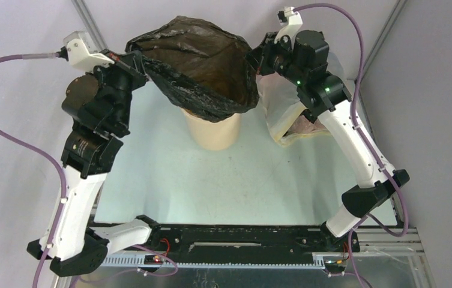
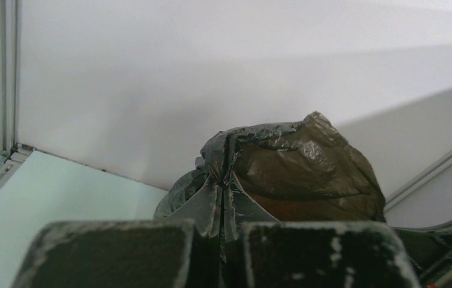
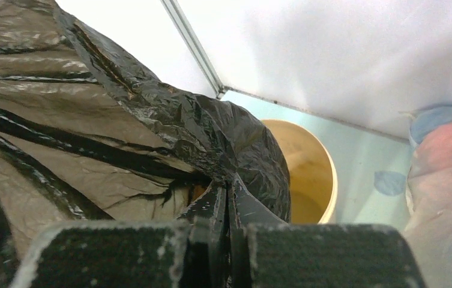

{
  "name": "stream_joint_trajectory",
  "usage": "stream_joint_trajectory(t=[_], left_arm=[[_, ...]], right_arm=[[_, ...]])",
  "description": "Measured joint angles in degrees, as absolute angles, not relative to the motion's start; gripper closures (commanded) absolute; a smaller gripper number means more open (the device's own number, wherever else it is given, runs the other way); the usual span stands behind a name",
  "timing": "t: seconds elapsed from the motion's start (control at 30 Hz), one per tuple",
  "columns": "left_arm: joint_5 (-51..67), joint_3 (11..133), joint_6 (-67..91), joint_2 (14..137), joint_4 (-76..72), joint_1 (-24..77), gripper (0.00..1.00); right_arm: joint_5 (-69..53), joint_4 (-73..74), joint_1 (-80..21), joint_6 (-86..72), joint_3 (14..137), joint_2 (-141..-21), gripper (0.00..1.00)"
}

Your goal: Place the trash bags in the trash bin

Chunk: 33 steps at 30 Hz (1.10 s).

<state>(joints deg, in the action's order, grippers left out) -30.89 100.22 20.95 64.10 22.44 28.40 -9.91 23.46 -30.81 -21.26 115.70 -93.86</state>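
A glossy black crinkled trash bag [image 1: 196,63] hangs spread open over the tan round trash bin [image 1: 214,131], its lower part draped across the bin's rim. My left gripper [image 1: 141,61] is shut on the bag's left edge, and the pinched film [image 2: 226,180] shows between its tips in the left wrist view. My right gripper [image 1: 253,60] is shut on the bag's right edge [image 3: 229,192]. In the right wrist view the bin [image 3: 310,174] shows its open mouth, with the bag [image 3: 91,132] partly covering it.
A large translucent whitish bag [image 1: 289,114] with pinkish contents lies right of the bin, under the right arm, and shows as a pink mass [image 3: 445,180] in the right wrist view. White enclosure walls with metal rails [image 1: 88,21] stand close behind.
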Motion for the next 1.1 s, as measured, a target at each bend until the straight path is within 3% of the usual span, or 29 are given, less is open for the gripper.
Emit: stream_joint_trajectory(t=[0.6,1.1], left_arm=[[-25.06,98.26,26.83,71.16,27.66,23.92,1.0],[-17.15,104.03,29.17,83.4,29.1,16.6,1.0]], right_arm=[[-6.59,27.2,-29.91,-22.0,111.48,-94.0,1.0],[-5.85,33.76,-22.61,-20.53,126.72,-105.36,1.0]])
